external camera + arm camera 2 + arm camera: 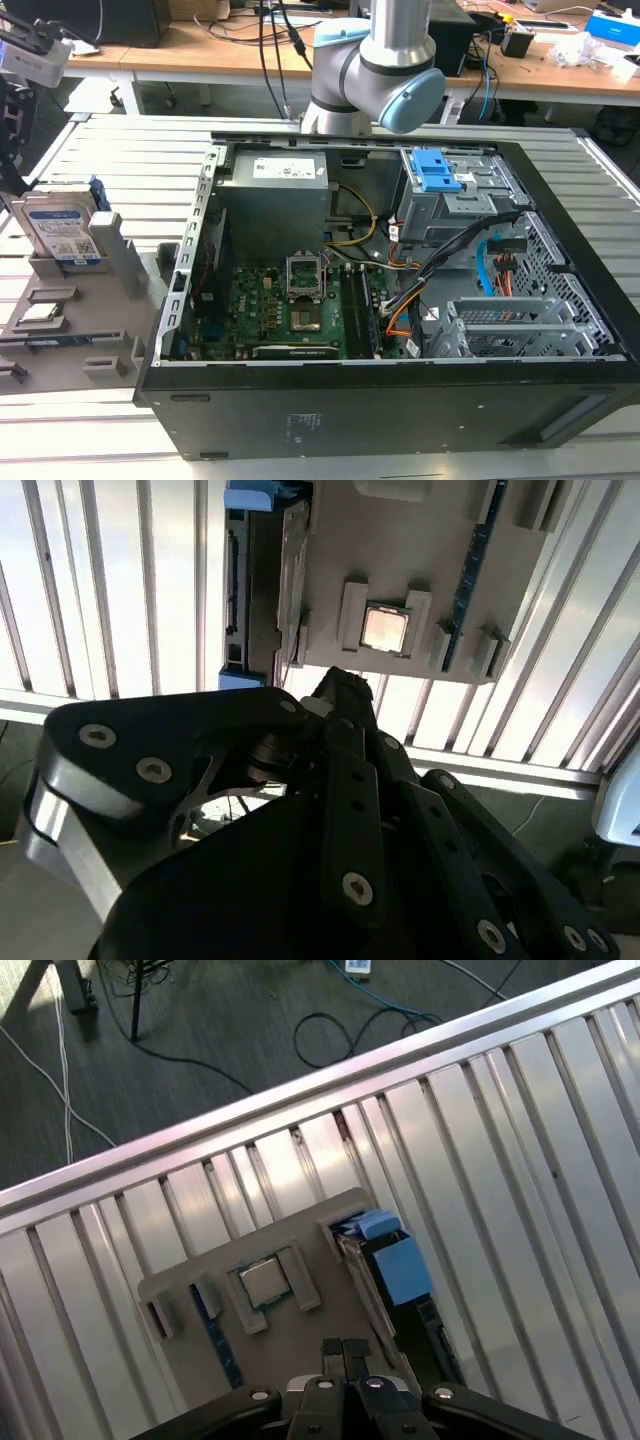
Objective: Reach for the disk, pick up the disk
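Note:
The disk (60,232) stands on edge in a slot of the grey holder (110,330), at the exterior view's left beside the open computer case. Its white-and-blue label faces the camera and a blue frame runs round its edges. From above, in both wrist views, the disk (385,1260) (265,580) shows edge-on, silver with blue ends. My gripper (344,1348) (340,692) hangs above the holder, apart from the disk and a little to one side of it. Its black fingers are shut together with nothing between them.
A small square processor chip (265,1282) (385,628) lies in a pocket of the holder close to the disk. The black computer case (400,420) lies open on the slatted metal table (120,160). The arm's base (370,70) stands behind the case. Beyond the table edge the floor has cables.

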Robot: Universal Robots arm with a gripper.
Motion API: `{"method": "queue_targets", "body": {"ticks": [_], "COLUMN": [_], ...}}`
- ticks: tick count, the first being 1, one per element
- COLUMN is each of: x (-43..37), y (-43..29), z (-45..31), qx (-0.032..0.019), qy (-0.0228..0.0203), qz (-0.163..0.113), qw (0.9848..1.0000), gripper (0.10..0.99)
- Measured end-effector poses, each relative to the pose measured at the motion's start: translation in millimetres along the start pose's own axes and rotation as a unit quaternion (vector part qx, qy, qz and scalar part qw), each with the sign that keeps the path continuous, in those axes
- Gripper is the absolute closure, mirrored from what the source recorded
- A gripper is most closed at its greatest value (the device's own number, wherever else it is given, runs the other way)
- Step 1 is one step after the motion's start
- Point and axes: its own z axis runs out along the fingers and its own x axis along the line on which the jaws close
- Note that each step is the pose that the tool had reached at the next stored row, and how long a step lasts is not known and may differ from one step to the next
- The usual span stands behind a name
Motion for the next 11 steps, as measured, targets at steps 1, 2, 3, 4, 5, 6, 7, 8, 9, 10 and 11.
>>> {"method": "queue_targets", "body": {"ticks": [1, 2, 3, 4, 5, 6, 7, 8, 9, 10, 11], "x": [0.0, 0.0, 0.0, 0.0, 0.0, 0.0, 0.0, 0.0, 0.0, 0.0, 0.0], "y": [0.0, 0.0, 0.0, 0.0, 0.0, 0.0, 0.0, 0.0, 0.0, 0.0, 0.0], "z": [0.0, 0.0, 0.0, 0.0, 0.0, 0.0, 0.0, 0.0, 0.0, 0.0, 0.0], "qx": [0.0, 0.0, 0.0, 0.0, 0.0, 0.0, 0.0, 0.0, 0.0, 0.0, 0.0], "qy": [0.0004, 0.0008, 0.0011, 0.0013, 0.0016, 0.0018, 0.002, 0.0022, 0.0024, 0.0026, 0.0029], "qz": [-0.01, -0.021, -0.029, -0.035, -0.042, -0.047, -0.054, -0.059, -0.063, -0.068, -0.076], "qw": [1.0, 0.9998, 0.9996, 0.9994, 0.9991, 0.9989, 0.9986, 0.9983, 0.998, 0.9977, 0.9971], "gripper": [0.98, 0.98, 0.98, 0.98, 0.98, 0.98, 0.98, 0.98, 0.98, 0.98, 0.98]}}
